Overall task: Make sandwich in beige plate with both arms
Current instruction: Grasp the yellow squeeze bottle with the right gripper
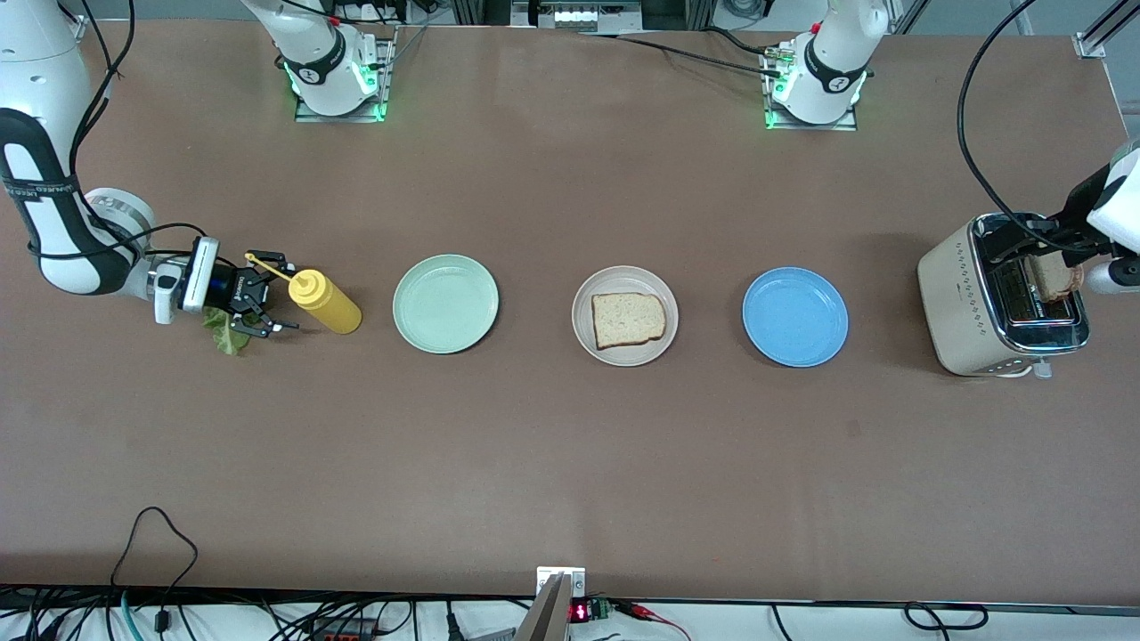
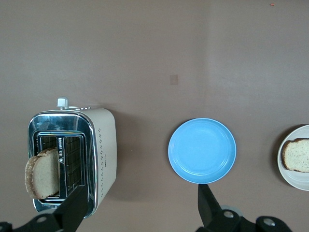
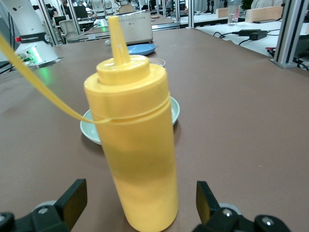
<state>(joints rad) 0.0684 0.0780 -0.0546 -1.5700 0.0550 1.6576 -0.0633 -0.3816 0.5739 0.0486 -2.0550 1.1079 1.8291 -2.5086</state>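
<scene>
Front view: my right gripper (image 1: 267, 305) sits low at the middle left of the frame, fingers spread wide, level with the yellow squeeze bottle (image 1: 324, 300) just beside it and holding nothing. A green lettuce leaf (image 1: 223, 331) lies on the table (image 1: 570, 463) directly under that gripper. Across the middle of the frame runs a row of plates: the mint green plate (image 1: 445, 304), then the beige plate (image 1: 624, 316) at center with one bread slice (image 1: 628, 320) lying flat on it, then the blue plate (image 1: 795, 317). At the right edge stands the cream toaster (image 1: 1002, 298) with a second slice of toast (image 1: 1056, 276) standing up out of its slot. My left gripper (image 1: 1064, 236) hangs over the toaster there.

Left wrist view: my left gripper (image 2: 140, 208) has its fingers wide apart at the bottom edge, gripping nothing. The toaster (image 2: 72, 159) is at lower left with the toast (image 2: 42, 174) poking from a slot, the blue plate (image 2: 202, 150) is at center, and the beige plate (image 2: 297, 181) with its bread slice (image 2: 297, 154) is cut by the right edge.

Right wrist view: my right gripper (image 3: 140, 203) is open at the bottom edge, its fingers either side of the yellow squeeze bottle (image 3: 137, 145) but not touching it. The mint green plate (image 3: 94, 126) shows past the bottle, and the blue plate (image 3: 141, 49) and toaster (image 3: 133, 26) are small at the top.
</scene>
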